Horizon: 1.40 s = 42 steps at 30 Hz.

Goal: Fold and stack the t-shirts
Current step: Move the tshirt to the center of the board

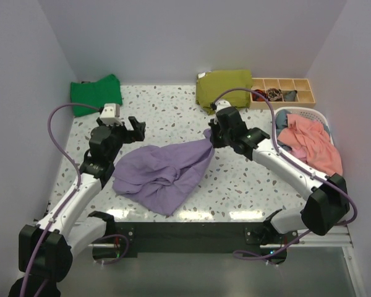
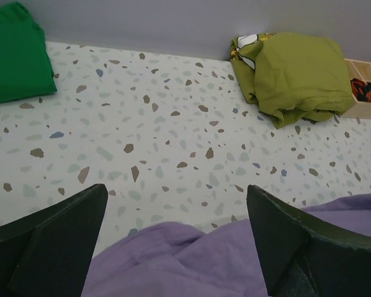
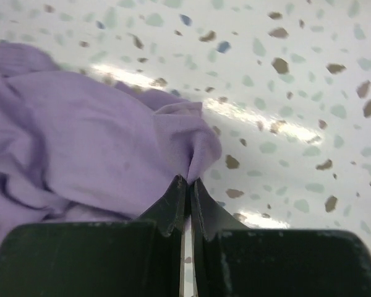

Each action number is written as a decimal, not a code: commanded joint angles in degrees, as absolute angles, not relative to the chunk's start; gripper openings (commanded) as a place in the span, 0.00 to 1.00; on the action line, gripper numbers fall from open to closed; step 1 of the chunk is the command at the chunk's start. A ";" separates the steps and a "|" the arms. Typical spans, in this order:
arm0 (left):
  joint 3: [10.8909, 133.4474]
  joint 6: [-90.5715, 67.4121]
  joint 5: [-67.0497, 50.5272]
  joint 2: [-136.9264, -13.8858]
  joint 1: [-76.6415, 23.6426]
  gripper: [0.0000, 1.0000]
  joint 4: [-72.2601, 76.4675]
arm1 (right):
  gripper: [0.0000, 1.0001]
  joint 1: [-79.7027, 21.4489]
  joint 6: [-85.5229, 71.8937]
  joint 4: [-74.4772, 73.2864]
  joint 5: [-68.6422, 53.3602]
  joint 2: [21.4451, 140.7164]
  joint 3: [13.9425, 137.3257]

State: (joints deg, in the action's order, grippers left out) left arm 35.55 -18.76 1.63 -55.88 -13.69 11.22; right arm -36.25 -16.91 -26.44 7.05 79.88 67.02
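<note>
A lavender-purple t-shirt [image 1: 164, 173] lies crumpled in the middle of the table. My right gripper [image 1: 211, 135] is shut on its upper right corner and holds that end lifted; in the right wrist view the cloth [image 3: 99, 142] is pinched between the closed fingertips [image 3: 188, 182]. My left gripper [image 1: 135, 125] is open and empty, just above the shirt's upper left edge; the shirt fills the bottom of the left wrist view [image 2: 222, 260]. A folded bright green t-shirt [image 1: 96, 93] lies at the back left corner and also shows in the left wrist view [image 2: 15, 52].
An olive-green folded cloth [image 1: 224, 88] lies at the back centre. A wooden divided tray [image 1: 283, 91] with small items stands beside it. A white basket [image 1: 321, 117] holding a pink garment [image 1: 309, 142] stands at the right. White walls enclose the table.
</note>
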 commanded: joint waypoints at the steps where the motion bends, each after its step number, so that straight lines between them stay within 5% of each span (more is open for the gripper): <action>1: 33.84 -20.13 3.61 -53.27 -14.06 1.00 10.99 | 0.00 -36.21 -18.89 -24.08 23.54 81.29 63.38; 4: 34.10 -21.96 7.28 -52.30 -14.06 1.00 3.83 | 0.00 -36.04 -21.88 -26.27 31.54 83.14 62.05; 5: 34.28 -23.54 8.25 -52.12 -14.06 1.00 2.21 | 0.08 -36.12 -22.58 -27.06 33.73 83.75 61.35; 6: 32.89 -23.21 7.13 -50.81 -14.15 1.00 1.85 | 0.63 -36.12 -24.42 -27.51 37.32 83.85 60.91; 9: 29.72 -23.81 4.05 -46.78 -14.15 1.00 1.32 | 0.96 -36.12 -25.57 -27.69 39.81 83.76 59.59; 15: 26.55 -25.49 -5.09 -44.03 -14.76 1.00 -2.09 | 0.96 -36.04 -26.72 -23.65 31.39 78.50 55.47; 30: 24.26 -32.34 4.22 -55.01 -19.16 1.00 -4.32 | 0.97 -36.12 -24.70 -20.39 28.65 78.92 52.73; 35: 23.56 -30.24 3.69 -59.14 -19.16 0.71 -2.11 | 0.98 -36.04 -24.00 -20.13 29.79 80.42 52.47; 42: 24.17 -28.74 4.57 -68.01 -19.16 0.48 5.26 | 0.99 -35.42 -23.65 -19.07 30.15 83.23 52.38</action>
